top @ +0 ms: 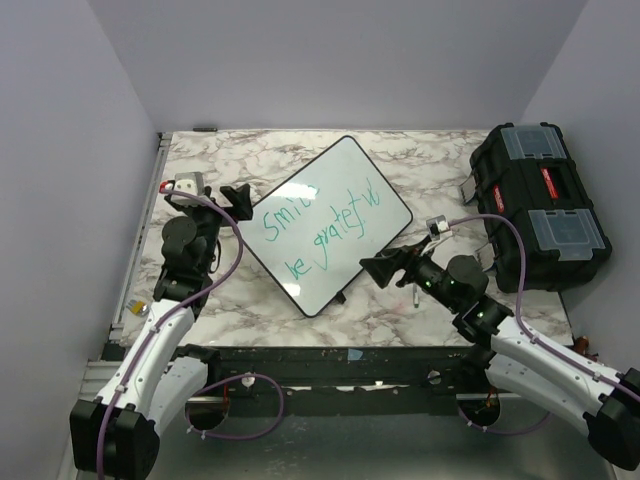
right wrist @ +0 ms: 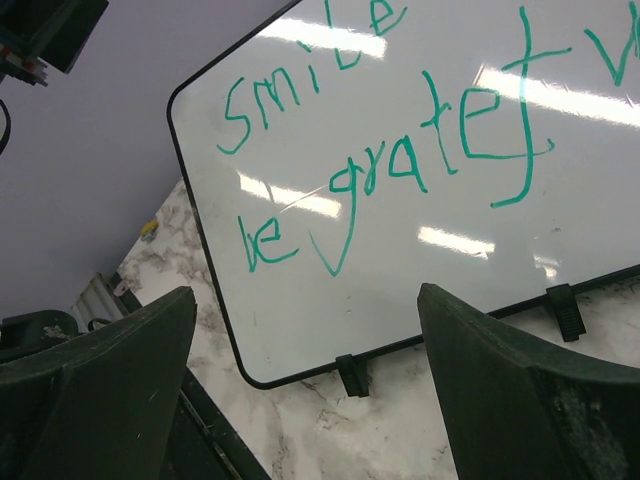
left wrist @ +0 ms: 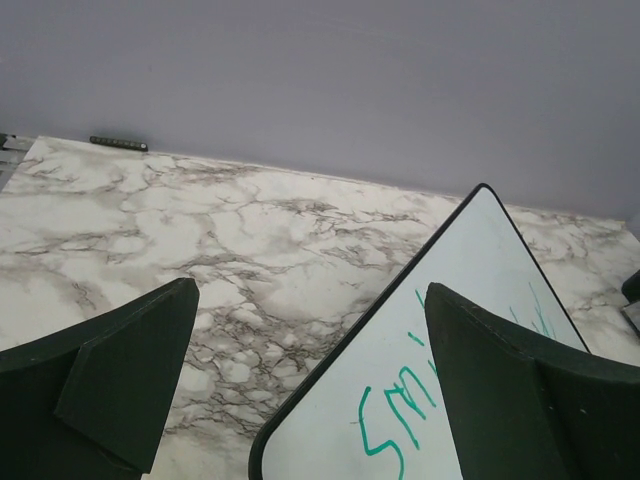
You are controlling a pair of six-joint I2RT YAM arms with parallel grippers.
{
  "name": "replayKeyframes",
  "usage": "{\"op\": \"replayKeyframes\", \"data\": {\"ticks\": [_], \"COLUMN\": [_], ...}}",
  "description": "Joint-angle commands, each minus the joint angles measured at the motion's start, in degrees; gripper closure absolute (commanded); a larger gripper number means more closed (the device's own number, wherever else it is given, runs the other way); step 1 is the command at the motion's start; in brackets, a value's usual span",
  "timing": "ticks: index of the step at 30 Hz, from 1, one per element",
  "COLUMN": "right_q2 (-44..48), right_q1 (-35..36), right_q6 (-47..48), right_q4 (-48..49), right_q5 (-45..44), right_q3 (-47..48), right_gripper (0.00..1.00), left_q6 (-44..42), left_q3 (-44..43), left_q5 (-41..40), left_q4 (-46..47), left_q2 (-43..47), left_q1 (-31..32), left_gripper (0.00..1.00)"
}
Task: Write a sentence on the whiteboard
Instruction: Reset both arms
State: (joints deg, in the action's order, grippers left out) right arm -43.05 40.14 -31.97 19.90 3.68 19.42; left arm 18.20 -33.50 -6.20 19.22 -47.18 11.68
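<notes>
Whiteboard: I see it on the marble tabletop, turned diagonally, between the two claws.
Sentence: green marker, two uneven lines on the whiteboard. I read "smile" over "be grateful", with the last letters rough.
Left claw: released, jaws wide and empty, just beside the whiteboard's left corner.
Right claw: released, jaws wide and empty, just beside the whiteboard's near edge.
Top view only: black toolbox well right of the whiteboard.
Right wrist view only: two small black feet on the whiteboard's frame.
Left wrist view only: two whiteboard corners and the letters "Smi".
</notes>
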Motion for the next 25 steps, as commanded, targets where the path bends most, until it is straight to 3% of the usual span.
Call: {"op": "replayKeyframes", "data": {"ticks": [1,20,25], "right_q2": [-0.2,1.7,2.8], "right_q1": [-0.1,-0.1,-0.1], "right_q6": [-1.7,-3.5,-3.1], "right_q4": [0.7,2.8,-0.7], "right_q5": [-1.0,-2.2,-5.3], "right_q3": [-0.9,-2.7,-1.0], "right_gripper": [0.06,0.07,0.01], "left_q6": [-1.1,-1.3,-1.3], "left_q3": [-0.5,-0.7,-0.7], "left_q5": [4.9,5.1,5.2], "left_q4": [2.2,0.8,0.7], "left_q2": [-0.3,1.3,1.4], "left_q1": [-0.3,-0.3,-0.3], "left_gripper": [0.02,0.02,0.01]}}
